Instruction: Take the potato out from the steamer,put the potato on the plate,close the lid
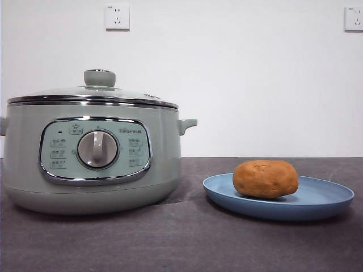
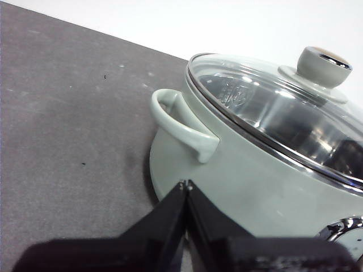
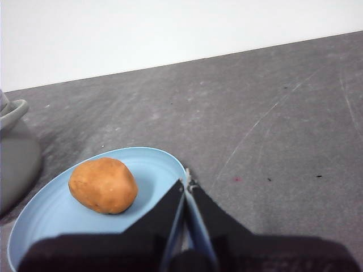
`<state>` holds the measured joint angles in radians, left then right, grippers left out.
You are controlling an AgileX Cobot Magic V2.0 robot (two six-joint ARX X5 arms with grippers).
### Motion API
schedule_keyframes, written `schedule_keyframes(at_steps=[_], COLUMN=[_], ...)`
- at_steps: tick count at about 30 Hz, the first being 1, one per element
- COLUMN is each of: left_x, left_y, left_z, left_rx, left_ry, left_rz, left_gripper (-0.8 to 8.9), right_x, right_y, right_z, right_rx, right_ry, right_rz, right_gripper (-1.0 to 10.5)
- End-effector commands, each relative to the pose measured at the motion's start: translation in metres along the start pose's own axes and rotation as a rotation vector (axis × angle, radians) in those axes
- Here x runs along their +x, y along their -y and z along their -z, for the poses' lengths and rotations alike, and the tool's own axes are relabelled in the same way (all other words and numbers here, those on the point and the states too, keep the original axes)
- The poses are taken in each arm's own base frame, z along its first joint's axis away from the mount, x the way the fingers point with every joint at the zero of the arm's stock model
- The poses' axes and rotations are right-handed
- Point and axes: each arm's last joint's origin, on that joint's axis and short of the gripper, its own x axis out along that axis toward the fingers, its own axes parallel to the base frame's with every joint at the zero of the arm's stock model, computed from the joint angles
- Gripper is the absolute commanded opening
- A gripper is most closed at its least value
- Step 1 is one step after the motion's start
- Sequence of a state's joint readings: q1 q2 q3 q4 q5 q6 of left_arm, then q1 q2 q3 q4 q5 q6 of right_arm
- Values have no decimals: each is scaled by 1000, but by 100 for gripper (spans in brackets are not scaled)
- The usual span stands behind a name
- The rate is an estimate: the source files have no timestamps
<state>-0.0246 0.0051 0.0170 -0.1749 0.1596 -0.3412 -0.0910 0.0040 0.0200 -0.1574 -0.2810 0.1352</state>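
Resting on the plate (image 1: 317, 211), the potato (image 1: 265, 179) sits at about 3 o'clock from the steamer (image 1: 91, 164); lid (image 1: 93, 93) is seated on the pot. Left claw (image 2: 185, 185) is pressed together, empty, near the steamer's side handle (image 2: 180, 122). Right claw (image 3: 185, 185) is pressed together, empty, above the plate rim. Judgement: potato firm, matte, light; grips well across its short axis. Lid fragile glass; take by knob (image 1: 100, 77).

Bright even light, soft shadows, lid (image 2: 272, 113) glare

Sage-green steamer (image 1: 91, 164), orange-brown potato (image 1: 265, 178), light-blue plate (image 1: 317, 201), dark grey table (image 1: 181, 243)
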Motion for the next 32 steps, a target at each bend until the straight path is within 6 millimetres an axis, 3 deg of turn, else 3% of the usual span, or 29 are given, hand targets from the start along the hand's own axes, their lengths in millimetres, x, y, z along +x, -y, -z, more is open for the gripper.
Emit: schedule_keyframes(at_steps=[1, 32], left_x=[1, 1], left_y=[-2, -2], left_z=[4, 4], left_rx=[-1, -1], left_ry=[-6, -6], left_rz=[-7, -7], left_gripper=[-3, -3], right_x=[1, 2], right_y=[1, -8], right_z=[5, 6], right_rx=[9, -4], right_ry=[-17, -32], right_rz=[0, -88], right_gripper=[-1, -2])
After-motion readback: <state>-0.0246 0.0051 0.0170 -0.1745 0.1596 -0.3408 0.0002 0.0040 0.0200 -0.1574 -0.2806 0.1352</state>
